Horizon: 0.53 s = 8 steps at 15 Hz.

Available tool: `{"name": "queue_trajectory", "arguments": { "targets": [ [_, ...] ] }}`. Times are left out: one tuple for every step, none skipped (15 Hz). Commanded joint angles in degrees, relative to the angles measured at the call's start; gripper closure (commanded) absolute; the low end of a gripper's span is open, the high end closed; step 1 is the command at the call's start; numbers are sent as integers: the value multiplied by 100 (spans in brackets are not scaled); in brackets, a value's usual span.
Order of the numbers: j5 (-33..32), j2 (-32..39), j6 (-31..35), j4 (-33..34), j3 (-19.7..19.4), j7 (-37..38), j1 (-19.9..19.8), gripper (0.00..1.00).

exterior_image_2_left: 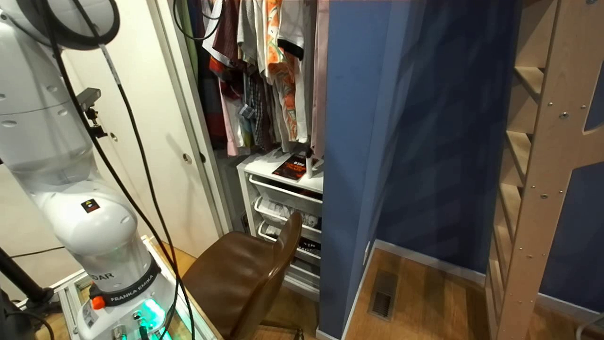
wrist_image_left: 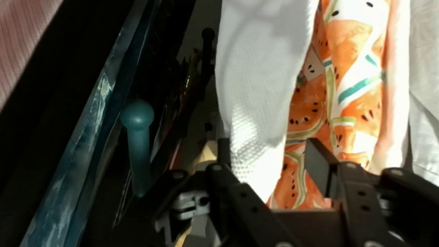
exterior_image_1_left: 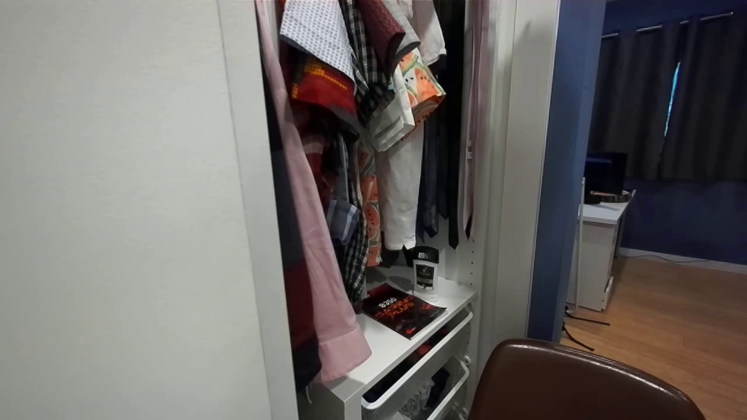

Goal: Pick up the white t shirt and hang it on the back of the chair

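Note:
The white t shirt hangs in the closet among other garments. Its sleeve with dark trim shows in both exterior views [exterior_image_1_left: 430, 35] [exterior_image_2_left: 291, 21]. In the wrist view a white knit cloth, which looks like this shirt [wrist_image_left: 260, 68], runs down between the fingers of my gripper [wrist_image_left: 269, 154]. The fingers stand wide apart, with the cloth near the left finger. Its collar and hanger are not clearly seen. The chair has a brown backrest [exterior_image_1_left: 583, 385] and stands before the drawers; it also shows in an exterior view [exterior_image_2_left: 289, 241]. The gripper is out of both exterior views.
A watermelon-print garment [wrist_image_left: 356, 85] hangs right beside the white cloth. A blue-green knobbed rod [wrist_image_left: 137, 116] stands to the left. Below the clothes, a white drawer unit [exterior_image_2_left: 247, 165] bears a dark booklet [exterior_image_2_left: 291, 166] and a bottle [exterior_image_1_left: 426, 271]. A blue wall [exterior_image_2_left: 354, 141] borders the closet.

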Motion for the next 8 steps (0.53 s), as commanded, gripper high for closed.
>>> {"name": "queue_trajectory", "arguments": {
  "targets": [
    [-32, 64, -265, 242, 35, 47, 40, 24],
    [15, 85, -262, 262, 46, 0, 44, 25],
    [74, 113, -237, 284, 61, -44, 45, 22],
    [101, 146, -197, 304, 77, -89, 46, 16],
    [81, 181, -125, 318, 92, -117, 50, 15],
    [87, 221, -78, 347, 105, -148, 51, 13],
    [36, 264, -16, 375, 115, -153, 53, 6],
    [19, 305, 38, 407, 122, -182, 50, 9]
  ]
}}
